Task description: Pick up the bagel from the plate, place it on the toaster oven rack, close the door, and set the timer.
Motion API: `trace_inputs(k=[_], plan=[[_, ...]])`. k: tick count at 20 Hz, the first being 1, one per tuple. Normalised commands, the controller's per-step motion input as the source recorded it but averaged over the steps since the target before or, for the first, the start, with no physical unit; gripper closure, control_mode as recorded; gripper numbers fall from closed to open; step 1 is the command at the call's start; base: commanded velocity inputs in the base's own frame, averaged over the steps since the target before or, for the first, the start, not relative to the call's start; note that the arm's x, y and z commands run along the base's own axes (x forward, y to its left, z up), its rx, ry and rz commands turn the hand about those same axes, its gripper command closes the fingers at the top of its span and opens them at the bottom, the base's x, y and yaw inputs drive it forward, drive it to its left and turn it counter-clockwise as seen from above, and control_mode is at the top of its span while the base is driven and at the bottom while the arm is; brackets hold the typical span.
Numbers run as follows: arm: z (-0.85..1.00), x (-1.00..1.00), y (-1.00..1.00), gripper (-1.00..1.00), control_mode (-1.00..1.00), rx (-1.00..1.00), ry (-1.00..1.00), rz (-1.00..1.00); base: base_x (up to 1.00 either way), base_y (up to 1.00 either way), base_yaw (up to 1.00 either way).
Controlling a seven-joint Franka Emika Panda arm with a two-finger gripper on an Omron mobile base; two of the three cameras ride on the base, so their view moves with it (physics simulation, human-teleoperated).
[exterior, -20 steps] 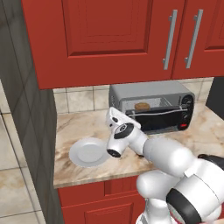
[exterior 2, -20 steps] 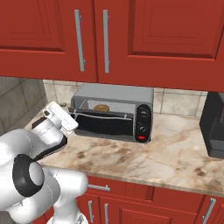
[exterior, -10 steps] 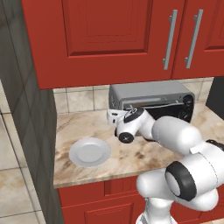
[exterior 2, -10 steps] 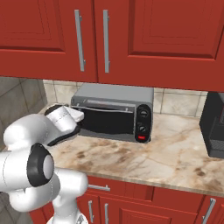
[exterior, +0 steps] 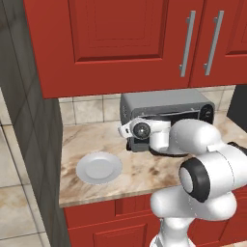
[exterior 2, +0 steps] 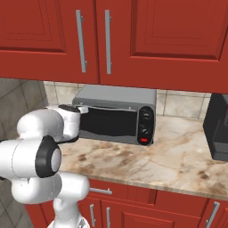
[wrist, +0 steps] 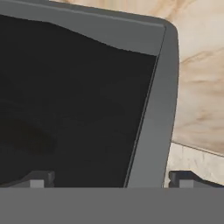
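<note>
The white arm's two-finger hand (wrist: 109, 177) has moved up with the door at the left front corner of the boxy grey metal toaster oven (exterior 2: 115, 115). Its fingers stand wide apart and grasp nothing. The wide dark glass door (exterior 2: 107, 121), which was hanging open a second ago, now looks shut or almost shut. I judge that closing is nearly done and the timer is next.

The left base view shows the plate bare on the marbled beige table (exterior: 91, 140), so the bagel is no longer there; it is probably behind the glass, but I cannot see it. The right base view shows the control panel with its knobs (exterior 2: 144, 125). The hand view shows the grey door frame's corner very close.
</note>
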Motion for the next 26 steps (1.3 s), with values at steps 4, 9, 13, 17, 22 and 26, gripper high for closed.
trace_inputs(k=[4, 9, 13, 17, 22, 26], plan=[[0.00, 0.10, 0.25, -1.00, -1.00, -0.39, 0.47, 0.09, 0.00, 0.00, 0.00], [0.00, -0.03, 0.19, -1.00, -1.00, -0.36, 0.43, 0.09, 0.00, 0.00, 0.00], [0.02, -0.63, 0.05, -1.00, -1.00, -0.27, 0.36, 0.08, 0.00, 0.00, 0.00], [0.14, -0.99, 0.00, -1.00, -1.00, -0.21, 0.18, 0.05, 0.00, 0.00, 0.00], [0.23, -1.00, 0.00, -1.00, -1.00, -0.12, 0.02, 0.00, 0.00, 0.00, 0.00], [0.36, -0.99, 0.00, -1.00, -1.00, -0.02, -0.04, 0.00, 0.00, 0.00, 0.00]])
